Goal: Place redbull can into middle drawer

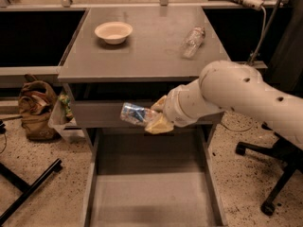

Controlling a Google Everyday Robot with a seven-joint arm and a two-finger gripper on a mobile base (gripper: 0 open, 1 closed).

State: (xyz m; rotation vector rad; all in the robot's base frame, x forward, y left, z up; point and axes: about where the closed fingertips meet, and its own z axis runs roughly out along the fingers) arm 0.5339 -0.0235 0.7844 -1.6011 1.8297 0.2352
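The redbull can [133,114], shiny silver and blue, lies sideways in my gripper [154,118], which is shut on it. The gripper holds the can in the air in front of the cabinet, above the back part of the open middle drawer [149,197]. The drawer is a wide grey tray with a flat floor, pulled far out toward the camera. My white arm [232,98] reaches in from the right and hides part of the drawer front behind it.
On the grey cabinet top [142,56] stand a cream bowl [113,32] at the back left and a clear plastic bottle [191,42] at the right. A brown bag [35,109] lies on the floor at left, an office chair base [272,174] at right.
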